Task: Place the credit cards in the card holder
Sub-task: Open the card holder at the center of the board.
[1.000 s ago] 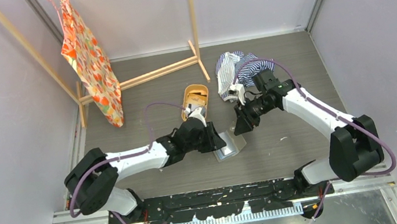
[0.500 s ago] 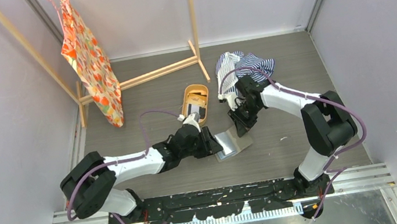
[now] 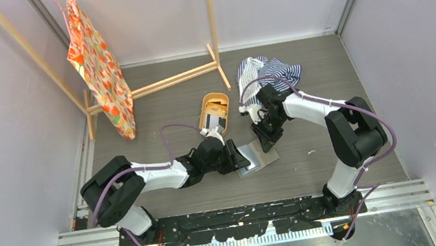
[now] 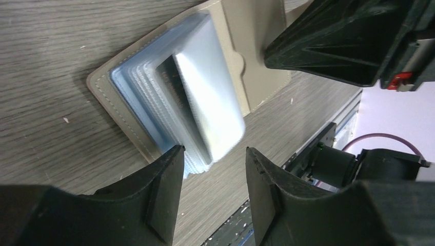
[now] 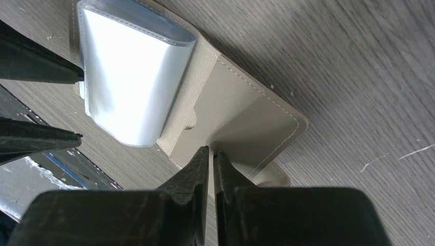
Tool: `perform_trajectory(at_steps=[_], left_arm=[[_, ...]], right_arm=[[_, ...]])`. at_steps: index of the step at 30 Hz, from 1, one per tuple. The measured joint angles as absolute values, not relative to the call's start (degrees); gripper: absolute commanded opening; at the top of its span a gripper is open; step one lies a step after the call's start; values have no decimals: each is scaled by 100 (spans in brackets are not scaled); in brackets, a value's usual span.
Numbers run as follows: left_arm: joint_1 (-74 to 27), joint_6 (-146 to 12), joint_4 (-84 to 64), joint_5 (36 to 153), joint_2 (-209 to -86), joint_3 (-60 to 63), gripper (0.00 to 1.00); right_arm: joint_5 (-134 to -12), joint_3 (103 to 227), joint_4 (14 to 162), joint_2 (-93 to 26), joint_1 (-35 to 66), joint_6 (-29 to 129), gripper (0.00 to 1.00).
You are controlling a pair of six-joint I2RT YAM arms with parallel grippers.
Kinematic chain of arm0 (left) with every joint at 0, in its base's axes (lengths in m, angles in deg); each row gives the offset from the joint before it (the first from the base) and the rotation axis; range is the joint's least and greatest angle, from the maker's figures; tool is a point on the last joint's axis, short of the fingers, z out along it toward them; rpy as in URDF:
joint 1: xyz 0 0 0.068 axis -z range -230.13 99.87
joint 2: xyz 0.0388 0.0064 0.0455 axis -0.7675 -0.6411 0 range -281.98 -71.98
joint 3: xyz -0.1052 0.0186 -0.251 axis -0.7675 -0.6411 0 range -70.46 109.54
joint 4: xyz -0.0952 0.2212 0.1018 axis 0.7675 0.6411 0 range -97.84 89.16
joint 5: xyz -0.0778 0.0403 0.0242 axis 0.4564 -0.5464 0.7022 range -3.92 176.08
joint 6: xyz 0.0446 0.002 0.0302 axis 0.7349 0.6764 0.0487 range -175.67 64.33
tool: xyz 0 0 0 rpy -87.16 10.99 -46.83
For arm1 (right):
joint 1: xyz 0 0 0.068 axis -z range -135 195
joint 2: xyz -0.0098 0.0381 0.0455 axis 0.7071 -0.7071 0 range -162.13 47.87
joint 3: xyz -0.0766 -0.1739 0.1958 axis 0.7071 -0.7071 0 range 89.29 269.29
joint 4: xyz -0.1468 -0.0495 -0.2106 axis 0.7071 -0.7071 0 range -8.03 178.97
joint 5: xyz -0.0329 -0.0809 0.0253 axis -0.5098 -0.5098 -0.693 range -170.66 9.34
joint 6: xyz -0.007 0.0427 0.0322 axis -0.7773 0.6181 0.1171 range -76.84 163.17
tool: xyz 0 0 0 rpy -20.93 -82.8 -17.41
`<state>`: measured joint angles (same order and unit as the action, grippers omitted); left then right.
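The card holder point(image 3: 258, 158) lies open on the table, tan covers spread and clear sleeves point(image 4: 205, 110) fanned up. The sleeves are empty. My left gripper point(image 4: 213, 151) is open, its tips on either side of the sleeves' near edge and gripping nothing. My right gripper point(image 5: 211, 151) is shut, its tips resting on the holder's bare cover flap point(image 5: 251, 123), beside the snap tab point(image 5: 272, 177). Credit cards, one black point(image 3: 214, 124) and one tan point(image 3: 218, 104), lie in the oval orange tray point(image 3: 203, 109) behind the left gripper point(image 3: 238, 157).
A striped cloth point(image 3: 269, 71) lies crumpled behind the right arm. A wooden rack point(image 3: 158, 83) with a hanging patterned orange cloth point(image 3: 94, 63) stands at the back left. Walls close in on both sides.
My right arm swung in towards the holder, dropped low, and its jaws closed, their tips on the cover flap. My left gripper opened wider and shifted slightly along the sleeves.
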<state>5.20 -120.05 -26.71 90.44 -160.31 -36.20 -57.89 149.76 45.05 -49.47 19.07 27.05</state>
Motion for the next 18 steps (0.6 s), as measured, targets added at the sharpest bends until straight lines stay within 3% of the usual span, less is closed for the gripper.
perform_trajectory(at_steps=[9, 18], left_arm=[[520, -11988, -2208, 8970, -16228, -3340, 56], [483, -12020, -2350, 9035, -16353, -3314, 52]], right_arm=[[-5890, 14987, 4457, -5104, 1870, 2707, 14], [-5914, 15015, 4409, -5130, 1830, 2707, 15]])
